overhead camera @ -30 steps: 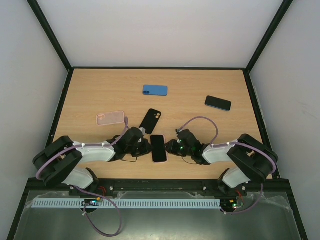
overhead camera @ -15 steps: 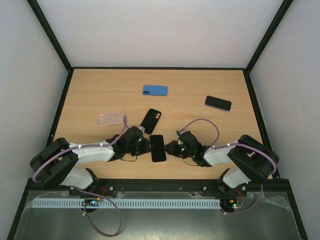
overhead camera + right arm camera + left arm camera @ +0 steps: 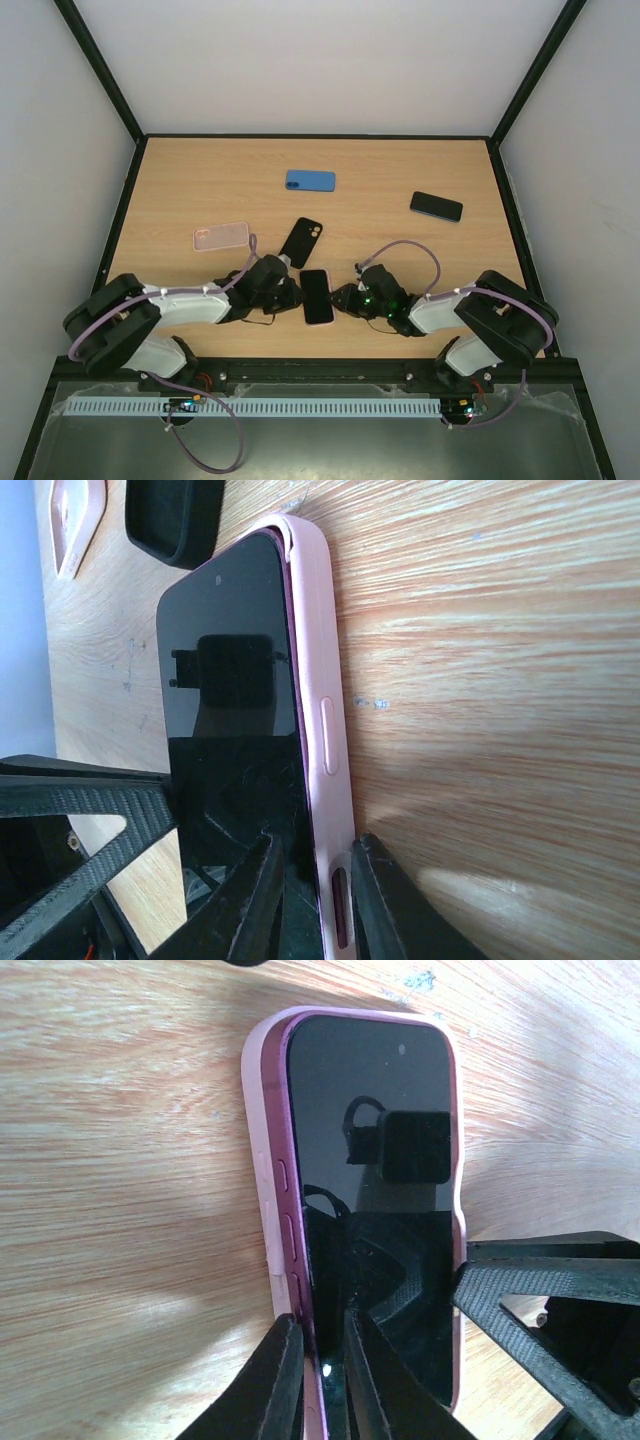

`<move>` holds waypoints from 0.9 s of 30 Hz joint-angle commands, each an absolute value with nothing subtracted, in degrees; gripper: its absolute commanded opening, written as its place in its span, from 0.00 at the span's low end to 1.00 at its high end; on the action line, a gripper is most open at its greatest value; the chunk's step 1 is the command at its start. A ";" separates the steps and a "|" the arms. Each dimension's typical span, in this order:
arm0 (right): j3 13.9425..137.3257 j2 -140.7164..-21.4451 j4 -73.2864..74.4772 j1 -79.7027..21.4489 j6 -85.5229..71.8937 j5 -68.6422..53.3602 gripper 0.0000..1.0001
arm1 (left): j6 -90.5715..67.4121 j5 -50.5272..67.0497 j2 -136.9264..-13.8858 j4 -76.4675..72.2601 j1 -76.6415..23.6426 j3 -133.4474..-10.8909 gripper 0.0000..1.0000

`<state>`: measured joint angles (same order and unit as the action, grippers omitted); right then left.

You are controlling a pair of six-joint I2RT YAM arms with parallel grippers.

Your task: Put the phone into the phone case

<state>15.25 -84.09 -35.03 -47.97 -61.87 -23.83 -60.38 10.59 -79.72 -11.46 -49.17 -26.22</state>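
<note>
Wood-grain desk (image 3: 180,170) underneath all. At the middle of its near edge, left gripper (image 3: 290,293) and right gripper (image 3: 342,298) flanking the phone (image 3: 317,290), screen up in the pink phone case (image 3: 318,660). Left jaws nipped onto the phone's left long side, riding proud of the case wall there; right jaws pinching the case's right wall. Judged mostly done: left side yet to be pressed home. Nothing obstructing: black case (image 3: 301,242) just beyond, translucent pink case (image 3: 221,237) leftward, blue case (image 3: 310,180) toward the far edge, spare black phone (image 3: 436,206) toward the far right corner.
</note>
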 commanded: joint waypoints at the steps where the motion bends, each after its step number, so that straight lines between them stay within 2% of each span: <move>1: 14.68 -85.68 -38.22 -48.24 -62.41 -25.26 0.21 | -59.86 12.56 -81.95 -15.73 -50.09 -26.22 0.13; 9: 14.64 -85.17 -40.31 -48.34 -61.68 -26.71 0.21 | -59.56 12.40 -84.33 -17.30 -53.36 -29.93 0.07; 14: 14.07 -84.62 -39.95 -48.34 -61.51 -26.26 0.21 | -60.35 11.62 -83.28 -17.38 -53.79 -29.28 0.07; 18: 13.88 -82.94 -36.54 -48.33 -61.51 -23.60 0.24 | -60.95 9.84 -81.15 -14.26 -53.69 -29.13 0.13; 22: 14.47 -79.53 -30.16 -47.29 -60.93 -18.96 0.30 | -61.17 8.09 -78.21 -10.83 -52.31 -28.05 0.24; 27: 16.50 -78.86 -27.24 -46.36 -59.93 -17.33 0.35 | -60.77 8.84 -76.72 -10.70 -49.27 -26.05 0.26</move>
<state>14.41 -79.40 -31.48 -46.98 -61.45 -20.45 -61.12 7.97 -78.17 -11.42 -51.24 -27.27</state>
